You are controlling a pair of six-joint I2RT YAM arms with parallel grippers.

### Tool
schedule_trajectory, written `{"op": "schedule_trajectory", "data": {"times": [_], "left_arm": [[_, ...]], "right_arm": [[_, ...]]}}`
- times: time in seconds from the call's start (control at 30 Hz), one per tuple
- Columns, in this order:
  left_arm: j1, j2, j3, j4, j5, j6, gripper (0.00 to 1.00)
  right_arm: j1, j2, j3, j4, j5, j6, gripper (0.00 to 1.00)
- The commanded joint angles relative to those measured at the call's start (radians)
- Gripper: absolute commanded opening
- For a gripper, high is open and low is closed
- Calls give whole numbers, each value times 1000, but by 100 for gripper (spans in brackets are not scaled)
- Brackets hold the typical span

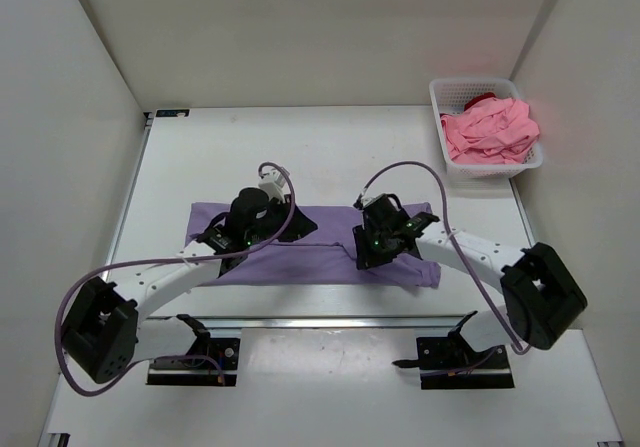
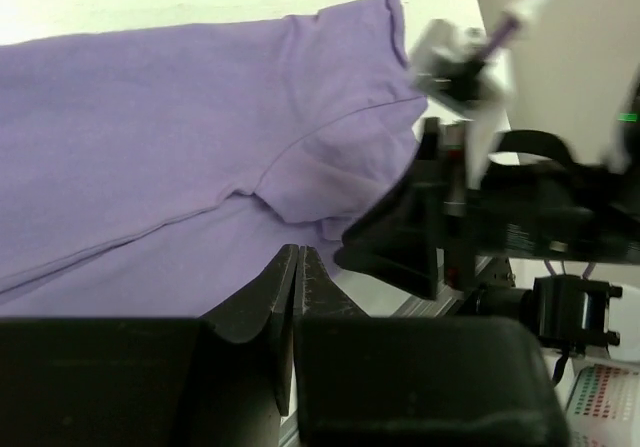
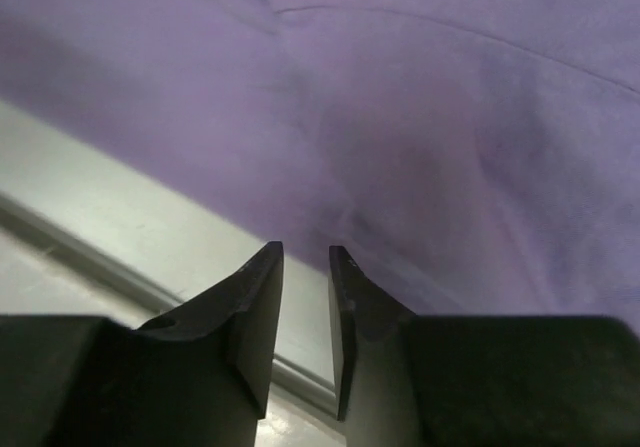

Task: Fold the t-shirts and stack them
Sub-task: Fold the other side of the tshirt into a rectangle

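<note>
The lavender t-shirt [image 1: 312,259] lies spread out flat on the white counter [image 1: 330,157], its long side running left to right just in front of the two arm bases, and both arms reach over it. The left gripper [image 2: 296,267] is raised well above the middle of this shirt. Its fingers are pressed together with only a thin line between them, and no cloth shows between the tips, so whether they pinch any fabric cannot be told. In the left wrist view a sleeve with its curved seam lies just beyond these fingers, and the black body of the other arm stands to the right of it. The right gripper [image 3: 306,262] hangs over the right half of the same shirt, at its near hem. Its fingers stand a little apart, with a narrow gap through which bare grey counter shows, and nothing is between them. The purple fabric beyond the tips is smooth, apart from a faint seam line and a soft crease. Well past the shirt's far right corner, against the back corner of the counter, stands a white lattice basket [image 1: 438,117]. In it the pink t-shirt [image 1: 490,132] lies bunched and heaped above the rim, and a small patch of the dark red t-shirt [image 1: 482,99] shows behind it at the basket's far side.
</note>
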Motion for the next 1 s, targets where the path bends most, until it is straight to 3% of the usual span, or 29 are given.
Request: {"op": "schedule_trajectory", "data": {"times": [0.0, 0.13, 0.33, 0.4, 0.47, 0.57, 0.67, 0.77, 0.8, 0.87, 0.93, 0.97], "left_arm": [[-8, -32, -28, -1, 17, 61, 13], [18, -33, -75, 65, 57, 32, 10], [-14, -9, -72, 71, 49, 32, 10], [-22, -2, -75, 79, 46, 26, 9], [-26, 15, -81, 73, 58, 21, 8], [-31, 27, -77, 88, 60, 11, 8], [-31, 26, -71, 84, 57, 12, 7], [-14, 35, -51, 72, 71, 11, 8], [-14, 35, -40, 69, 66, 18, 7], [-19, 41, -25, 55, 66, 23, 8], [-12, 44, -14, 55, 75, 14, 8], [-8, 50, -11, 56, 84, 9, 8]], "right_arm": [[31, 52, 59, -17, 148, -19, 25], [68, 99, 70, -23, 231, -16, 33], [77, 145, 96, -30, 329, 15, 32], [68, 158, 103, -31, 346, 19, 26], [59, 162, 97, -41, 343, 18, 12], [56, 133, 105, -40, 313, 7, 0], [27, 52, 93, -60, 164, -14, 1], [-111, -14, 41, -44, -246, -46, 0], [-128, -50, 24, -43, -276, -43, 0], [-159, -65, 8, -43, -331, -48, 4], [-180, -23, 14, -69, -332, -68, 17], [-168, -14, 16, -86, -317, -77, 33]]}}
